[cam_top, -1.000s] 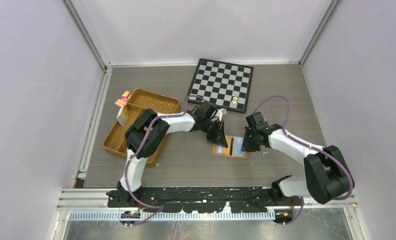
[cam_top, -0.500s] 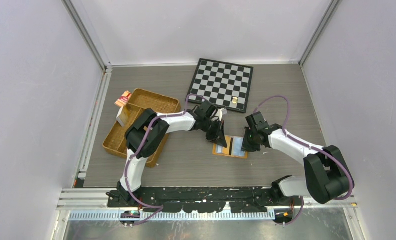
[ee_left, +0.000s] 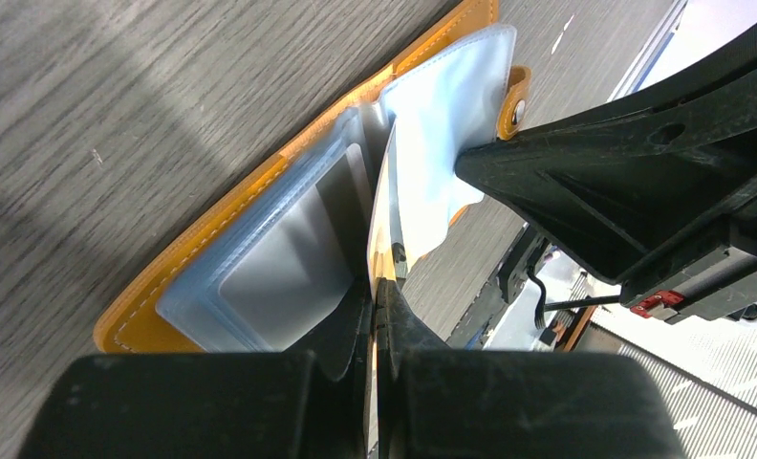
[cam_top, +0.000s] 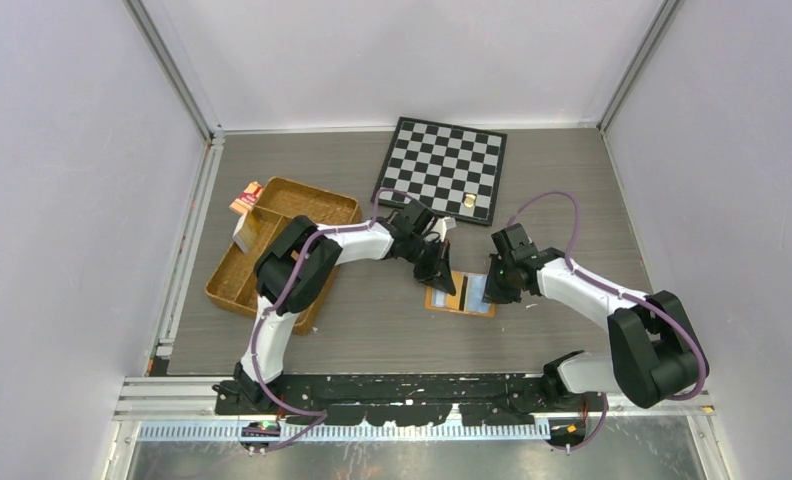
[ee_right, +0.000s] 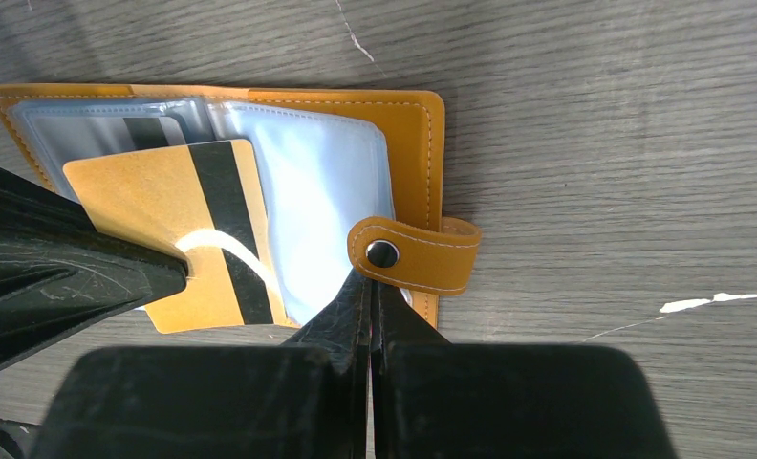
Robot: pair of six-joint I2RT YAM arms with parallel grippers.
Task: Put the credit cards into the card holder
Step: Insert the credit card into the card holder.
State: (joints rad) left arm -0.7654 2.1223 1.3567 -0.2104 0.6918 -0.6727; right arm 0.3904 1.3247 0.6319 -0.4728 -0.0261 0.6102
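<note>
Lab test cell: white walls (cam_top: 62, 200), aluminium frame (cam_top: 169, 68), 2 table-mounted arms (cam_top: 297, 265).

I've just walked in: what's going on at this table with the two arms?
Two robot arms are working on an open orange card holder lying on the table. The left end effector is shut on a gold card with a dark stripe, held over the open pages. The right end effector is shut and appears to pinch one clear sleeve open. The gold card is not yet inside.
</note>
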